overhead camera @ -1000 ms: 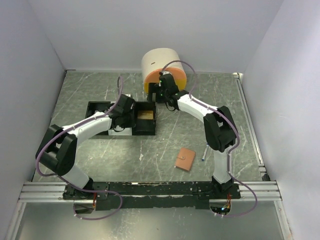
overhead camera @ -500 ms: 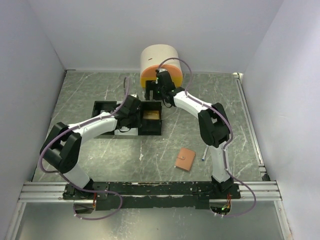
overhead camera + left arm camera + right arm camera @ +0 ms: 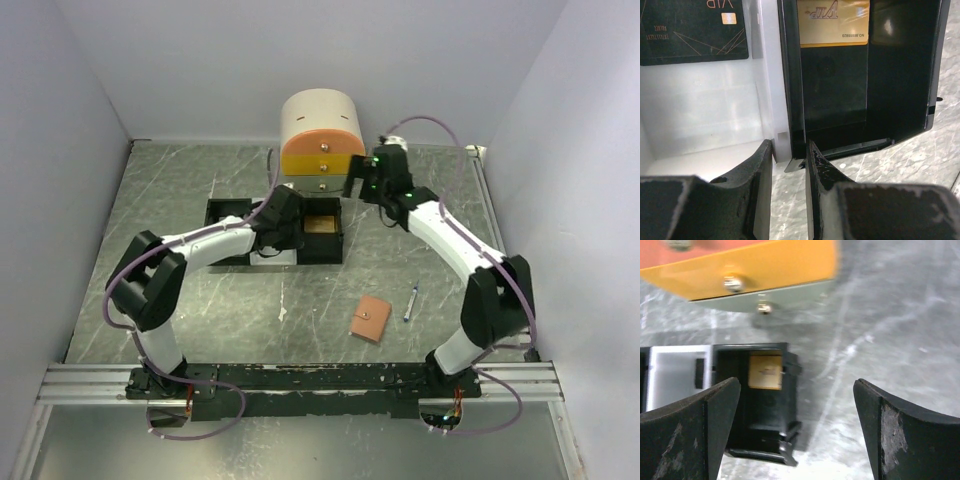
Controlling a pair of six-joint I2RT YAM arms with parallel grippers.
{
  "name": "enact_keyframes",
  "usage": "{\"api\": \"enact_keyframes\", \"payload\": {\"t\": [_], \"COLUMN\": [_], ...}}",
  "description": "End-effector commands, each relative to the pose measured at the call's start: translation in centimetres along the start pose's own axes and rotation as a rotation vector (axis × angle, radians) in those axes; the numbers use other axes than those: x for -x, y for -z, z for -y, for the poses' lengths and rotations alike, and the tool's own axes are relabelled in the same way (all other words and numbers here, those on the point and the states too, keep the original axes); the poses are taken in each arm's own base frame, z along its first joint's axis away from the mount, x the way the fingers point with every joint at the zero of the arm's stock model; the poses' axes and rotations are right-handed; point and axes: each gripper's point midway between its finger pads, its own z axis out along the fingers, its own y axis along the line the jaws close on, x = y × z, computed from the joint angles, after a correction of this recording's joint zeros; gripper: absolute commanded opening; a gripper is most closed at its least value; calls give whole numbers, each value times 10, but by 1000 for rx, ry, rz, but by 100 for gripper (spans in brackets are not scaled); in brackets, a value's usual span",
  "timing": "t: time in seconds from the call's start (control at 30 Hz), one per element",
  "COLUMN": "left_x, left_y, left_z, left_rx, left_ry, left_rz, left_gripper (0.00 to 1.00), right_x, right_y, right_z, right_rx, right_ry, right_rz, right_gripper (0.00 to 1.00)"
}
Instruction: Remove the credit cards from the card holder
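Left gripper (image 3: 788, 152): arm stretched toward the table's far edge, fingers pinching black tray (image 3: 900, 75) wall.
Right gripper (image 3: 796, 385): fingers spread wide, near far edge.
Card holder (image 3: 370, 320): closed, toward near edge.
Cut off: gold card (image 3: 833, 22), black card (image 3: 690, 30).

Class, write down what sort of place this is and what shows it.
Probably a lab robot test cell: plain white walls box in the table, and the left arm and right arm are bolted to a rail.
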Motion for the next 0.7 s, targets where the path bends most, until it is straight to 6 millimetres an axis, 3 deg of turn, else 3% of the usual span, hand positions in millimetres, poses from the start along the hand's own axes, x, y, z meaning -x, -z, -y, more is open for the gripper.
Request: {"api": "enact_keyframes", "payload": {"t": [0.0, 0.13, 0.37, 0.67], "left_x": [-33, -32, -27, 3], "left_y": [-17, -23, -24, 19], "left_z": [25, 47, 61, 79], "left_rx": [-67, -121, -117, -211], "left_ry": [21, 25, 14, -27], "left_rz": [-126, -129, -126, -9], "left_gripper": [33, 42, 56, 86], "right_x": [-17, -38, -111, -202], "right_y": [24, 56, 100, 140], "right_z": [70, 96, 102, 90], "right_rx": [-180, -219, -202, -114], "right_ry": [-99, -108, -179, -319], "right_rz": [-19, -55, -235, -481], "right_gripper": [99, 100, 100, 99]}}
